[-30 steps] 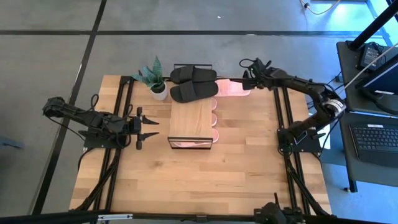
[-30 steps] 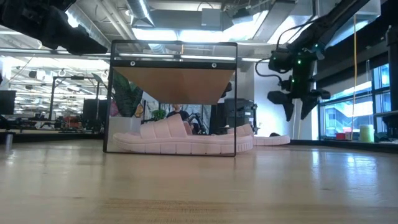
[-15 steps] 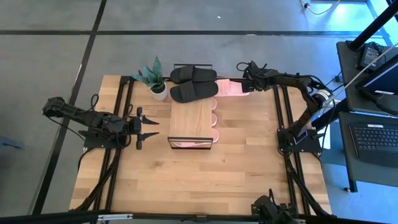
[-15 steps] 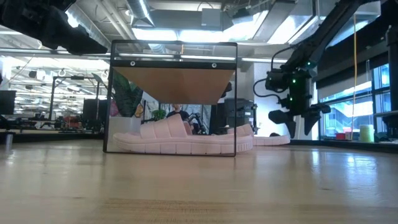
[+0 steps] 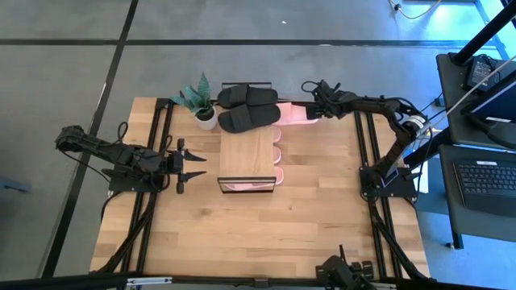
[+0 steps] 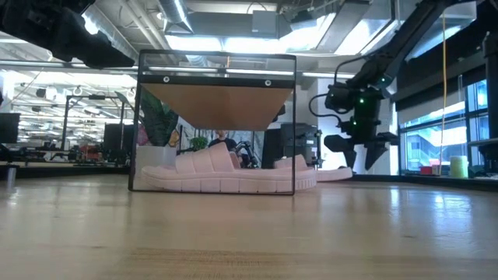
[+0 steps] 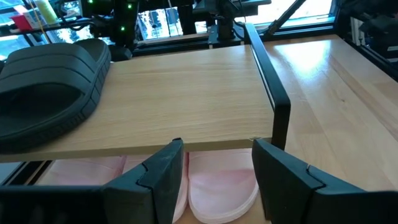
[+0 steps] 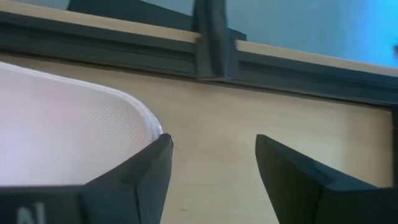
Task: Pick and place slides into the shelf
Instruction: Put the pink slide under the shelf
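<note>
The shelf [image 5: 248, 153] stands mid-table, a light wood top board on a thin black frame. One black slide [image 5: 251, 118] lies on the board's far end [image 7: 50, 93], and the other black slide [image 5: 250, 95] lies just behind it. Pink slides [image 6: 226, 175] rest on the table under the board [image 7: 224, 186]. One more pink slide [image 5: 297, 115] lies flat on the table, right of the black ones. My right gripper [image 5: 311, 97] hangs open just over that slide's right end [image 8: 74, 137]. My left gripper [image 5: 190, 165] waits open, left of the shelf.
A small potted plant [image 5: 201, 105] stands at the shelf's far left corner. Black frame rails [image 5: 367, 153] run along both table sides. Bare tabletop [image 5: 258, 234] stretches in front of the shelf. A desk with a laptop [image 5: 488, 181] sits beyond the table's right edge.
My right gripper has come down and moved toward the table's left, ending close over the right end of the lone pink slide. Its fingers stay open. The lone pink slide and the shelf's far end with the black slides have shifted slightly left.
</note>
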Controlling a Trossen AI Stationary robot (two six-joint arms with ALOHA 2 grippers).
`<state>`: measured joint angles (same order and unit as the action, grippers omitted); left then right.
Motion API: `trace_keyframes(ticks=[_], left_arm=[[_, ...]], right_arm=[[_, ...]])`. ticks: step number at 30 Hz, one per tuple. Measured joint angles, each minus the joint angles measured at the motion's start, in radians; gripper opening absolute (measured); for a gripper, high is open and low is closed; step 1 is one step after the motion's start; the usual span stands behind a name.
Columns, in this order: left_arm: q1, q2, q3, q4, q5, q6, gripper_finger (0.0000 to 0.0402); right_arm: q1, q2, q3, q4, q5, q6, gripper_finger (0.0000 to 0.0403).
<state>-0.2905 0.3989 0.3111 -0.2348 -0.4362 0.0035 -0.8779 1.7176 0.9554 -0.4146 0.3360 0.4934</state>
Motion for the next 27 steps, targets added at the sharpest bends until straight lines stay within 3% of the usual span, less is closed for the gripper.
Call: trace_keyframes(ticks=[27], left_arm=[[0.000,0.000,0.000,0.000,0.000,0.000,0.0185]], right_arm=[[0.085,0.000,0.000,0.129,-0.004,0.026,0.0229]])
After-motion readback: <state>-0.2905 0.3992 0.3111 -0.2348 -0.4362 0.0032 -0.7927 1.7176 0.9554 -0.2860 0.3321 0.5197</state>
